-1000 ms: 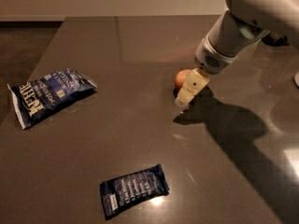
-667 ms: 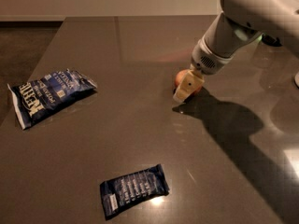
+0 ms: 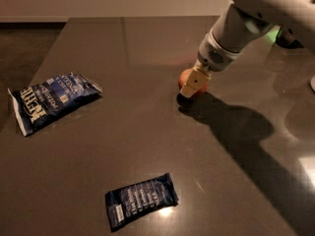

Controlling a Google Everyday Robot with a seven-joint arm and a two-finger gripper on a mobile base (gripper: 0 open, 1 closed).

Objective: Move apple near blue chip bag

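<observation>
Apple (image 3: pixel 182 79): on the table (image 3: pixel 123 146), right of centre, half hidden by the gripper; stem not visible.
Gripper (image 3: pixel 190 89): low, against the apple; grip cannot be told.
Blue chip bag (image 3: pixel 54 100): flat, far left, well apart from the apple; long axis lower-left to upper-right.
Dark packet (image 3: pixel 141 200): near front edge.
</observation>
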